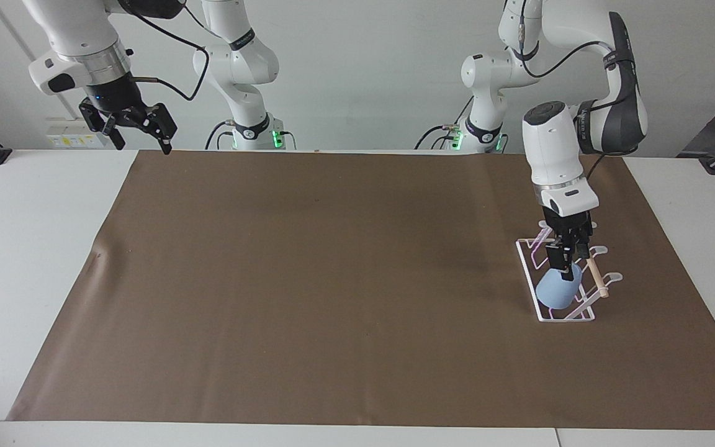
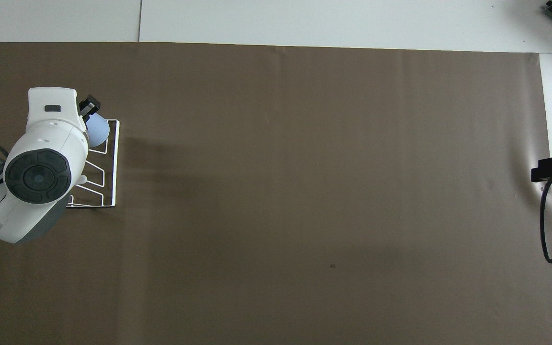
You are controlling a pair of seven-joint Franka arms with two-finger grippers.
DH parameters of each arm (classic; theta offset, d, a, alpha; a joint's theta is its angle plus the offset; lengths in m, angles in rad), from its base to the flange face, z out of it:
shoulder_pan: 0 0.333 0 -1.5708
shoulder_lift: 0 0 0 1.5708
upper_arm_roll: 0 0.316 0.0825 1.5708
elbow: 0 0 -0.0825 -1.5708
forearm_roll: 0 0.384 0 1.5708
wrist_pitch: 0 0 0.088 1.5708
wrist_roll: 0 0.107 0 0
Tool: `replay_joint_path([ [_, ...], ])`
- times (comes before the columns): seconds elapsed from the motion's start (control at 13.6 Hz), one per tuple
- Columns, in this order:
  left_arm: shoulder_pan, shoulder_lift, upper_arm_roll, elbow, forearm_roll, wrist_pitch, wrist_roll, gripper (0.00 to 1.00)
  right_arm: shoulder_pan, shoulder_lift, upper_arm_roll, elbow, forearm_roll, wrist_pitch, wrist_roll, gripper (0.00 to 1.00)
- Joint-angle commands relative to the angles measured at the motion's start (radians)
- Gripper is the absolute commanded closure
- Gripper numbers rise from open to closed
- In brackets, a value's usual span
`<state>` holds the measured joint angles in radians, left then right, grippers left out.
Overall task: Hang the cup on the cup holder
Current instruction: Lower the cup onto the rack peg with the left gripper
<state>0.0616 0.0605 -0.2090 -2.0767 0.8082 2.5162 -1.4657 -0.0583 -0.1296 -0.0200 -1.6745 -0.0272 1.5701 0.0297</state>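
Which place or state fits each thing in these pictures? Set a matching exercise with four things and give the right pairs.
Things:
1. cup
2. cup holder
3. left gripper
4. right gripper

Places or states:
A. up in the air over the right arm's end of the table, waiting
B. white wire, standing on the brown mat
C. light blue, on the rack's prongs
D. right over the cup

Pairs: 1-C, 2-B, 3-D, 4-A
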Motion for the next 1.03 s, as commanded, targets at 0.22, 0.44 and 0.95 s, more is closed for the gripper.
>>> replay_joint_path([
  [0.22,0.014,-0.016,-0.006,0.035,0.023,0.003,0.095,0.09,-0.005,-0.044,0.008,-0.017,-0.005,0.007,-0.005,0.0],
  [0.44,0.007,-0.031,-0.01,0.04,0.014,-0.019,0.15,0.0,-0.005,-0.044,0.009,-0.017,-0.003,0.01,0.004,0.0],
  [0.95,-0.005,-0.099,-0.024,0.058,-0.177,-0.1,0.33,0.0,-0.018,0.062,0.008,0.088,0.003,-0.036,0.048,0.0],
])
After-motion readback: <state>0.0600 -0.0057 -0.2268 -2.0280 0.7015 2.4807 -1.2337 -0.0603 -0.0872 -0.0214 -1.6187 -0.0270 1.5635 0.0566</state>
